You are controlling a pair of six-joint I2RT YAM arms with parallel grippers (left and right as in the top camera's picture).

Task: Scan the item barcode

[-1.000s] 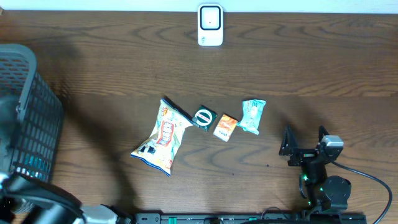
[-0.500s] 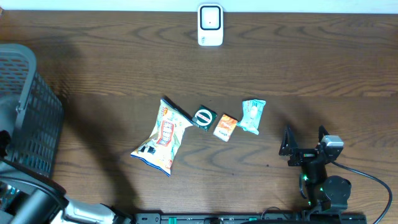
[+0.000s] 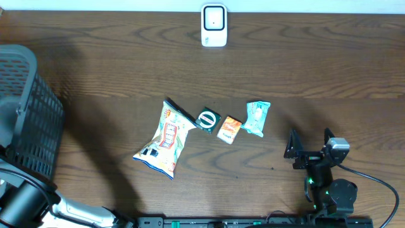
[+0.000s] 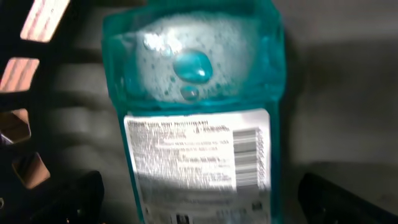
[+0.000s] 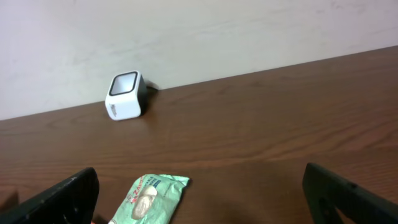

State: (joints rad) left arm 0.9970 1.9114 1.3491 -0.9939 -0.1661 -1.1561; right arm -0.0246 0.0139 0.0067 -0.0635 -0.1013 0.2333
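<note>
While the left tool (image 4: 199, 183) hangs over the bottle (image 4: 196, 93) inside the basket (image 3: 28, 95), its two fingers stand wide apart at the lower corners of the wrist view, one on either side of the bottle; whether they touch it cannot be told, and nothing is clamped. The bottle, blue-green and part full of foamy liquid, lies on its side on the basket floor with its white label up, and the barcode (image 4: 245, 155) shows at the label's right edge, slightly blurred. The scanner (image 3: 214, 25) stands at the far edge of the worktop (image 3: 304, 69), well apart from the basket at the left edge. Near the middle of the worktop lie a crisp bag (image 3: 166, 139), a square dark green packet, an orange packet (image 3: 229, 128) and a teal packet (image 3: 257, 118) in a loose row; whether any of these has been scanned cannot be told. The right tool (image 3: 310, 136) rests near the front edge, right of the teal packet, its fingers apart and holding nothing. Judged from this layout, the task is at an early step for the bottle: the approach is made, but the grasp, the lift out of the basket, the carry across the worktop and the turning of the barcode toward the scanner's window are all left to do
</note>
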